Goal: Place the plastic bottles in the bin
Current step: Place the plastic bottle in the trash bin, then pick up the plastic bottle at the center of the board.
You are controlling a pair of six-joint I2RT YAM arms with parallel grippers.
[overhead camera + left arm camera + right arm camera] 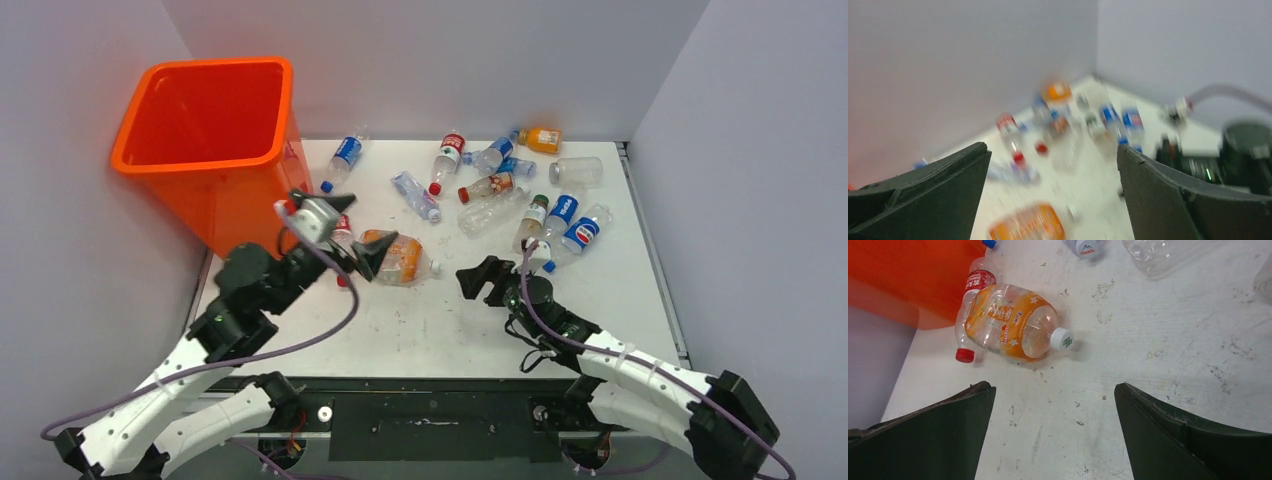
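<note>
The orange bin [205, 120] stands at the table's far left; its wall shows in the right wrist view [908, 275]. A large orange-labelled bottle [400, 257] lies beside it, with a red-capped bottle [970, 315] between the two. Several more plastic bottles lie at the back right, among them a blue-labelled one [345, 155] and an orange one [540, 138]. My left gripper [362, 262] is open and empty, just left of the orange-labelled bottle [1028, 227], above it. My right gripper [482, 280] is open and empty, to that bottle's [1013, 322] right. The left wrist view is blurred.
Grey walls close the table on the left, back and right. A crushed clear bottle [492, 213] and two blue-labelled bottles [575, 225] lie just beyond my right gripper. The right arm [1243, 155] shows in the left wrist view.
</note>
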